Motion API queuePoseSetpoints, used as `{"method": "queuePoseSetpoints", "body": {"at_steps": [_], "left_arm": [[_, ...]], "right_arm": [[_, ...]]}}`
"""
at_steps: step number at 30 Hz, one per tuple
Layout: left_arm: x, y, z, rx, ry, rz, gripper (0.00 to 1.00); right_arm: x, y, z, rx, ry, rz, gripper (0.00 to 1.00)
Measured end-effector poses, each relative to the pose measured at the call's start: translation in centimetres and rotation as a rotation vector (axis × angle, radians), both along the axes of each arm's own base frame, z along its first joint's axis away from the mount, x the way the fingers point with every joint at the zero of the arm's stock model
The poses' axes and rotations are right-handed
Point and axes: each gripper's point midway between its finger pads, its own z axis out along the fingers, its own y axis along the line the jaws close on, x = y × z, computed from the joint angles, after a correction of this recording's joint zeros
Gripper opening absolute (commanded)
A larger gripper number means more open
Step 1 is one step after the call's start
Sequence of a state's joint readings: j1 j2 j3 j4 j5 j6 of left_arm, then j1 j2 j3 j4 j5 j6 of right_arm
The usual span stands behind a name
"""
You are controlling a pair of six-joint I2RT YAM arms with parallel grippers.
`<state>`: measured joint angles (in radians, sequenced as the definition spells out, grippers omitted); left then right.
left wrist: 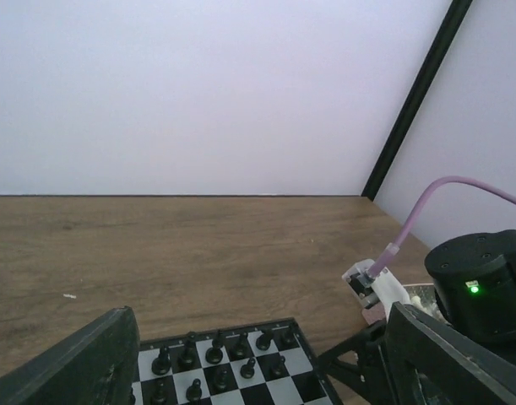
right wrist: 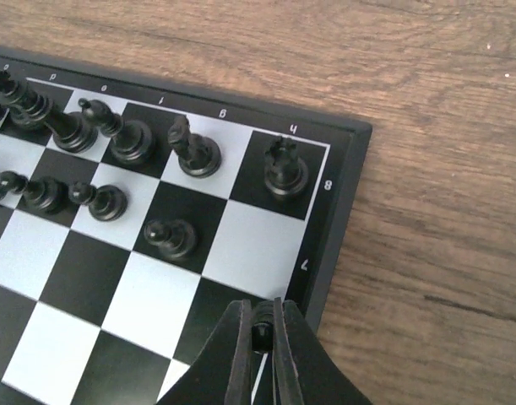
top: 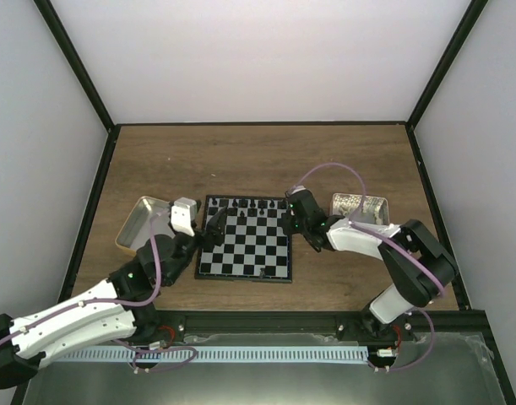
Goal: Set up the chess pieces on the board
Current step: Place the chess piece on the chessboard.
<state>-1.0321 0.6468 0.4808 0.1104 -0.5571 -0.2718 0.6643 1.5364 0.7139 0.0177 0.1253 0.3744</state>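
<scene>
The flat square chessboard of black and white checks with a thin black border (top: 245, 250) lies in the middle of the brown wooden worktop (top: 258, 160), between the two arms. The tiny black chess pieces (right wrist: 192, 148) stand on its two far rows. Taller figures line the far edge, with a rook-like figure (right wrist: 284, 165) on the corner square beside the printed "8", and small pawns (right wrist: 170, 237) stand on the row just in front of them. The left gripper (left wrist: 258, 342) is held high above the board's left edge, its two dark fingers (left wrist: 80, 367) spread wide and gripping nothing. The right gripper (right wrist: 259, 321) hangs over the board's right border, near the far right corner, with its fingers pressed together. Something small and dark shows in the slit between their tips, but I cannot tell whether it is a piece. A shallow silvery metal tray (top: 138, 221) rests on the worktop just left of the board, beside the left arm's wrist. A second metal tray (top: 365, 205) lies to the right, close behind the right arm, and its contents are too small to make out.
</scene>
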Motion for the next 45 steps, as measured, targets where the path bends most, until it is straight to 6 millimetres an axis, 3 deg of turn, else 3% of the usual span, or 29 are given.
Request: {"method": "queuePoseSetpoints", "body": {"at_steps": [14, 21, 25, 33, 45], "left_arm": [[0.4, -1.0, -3.9, 0.112, 0.107, -0.007, 0.84], [0.5, -1.2, -4.5, 0.132, 0.119, -0.007, 0.85], [0.6, -1.3, -4.8, 0.141, 0.124, -0.007, 0.86], [0.6, -1.4, -4.9, 0.145, 0.126, -0.007, 0.86], [0.9, -1.9, -5.5, 0.171, 0.141, -0.005, 0.86]], "right_arm": [[2.6, 1.3, 0.3, 0.011, -0.07, -0.014, 0.01], [2.8, 1.5, -0.5, -0.006, -0.055, -0.01, 0.02], [2.9, 1.5, -0.5, -0.009, -0.051, -0.007, 0.11], [2.8, 1.5, -0.4, -0.025, -0.03, -0.007, 0.07], [2.8, 1.4, -0.1, -0.043, 0.002, -0.016, 0.11]]}}
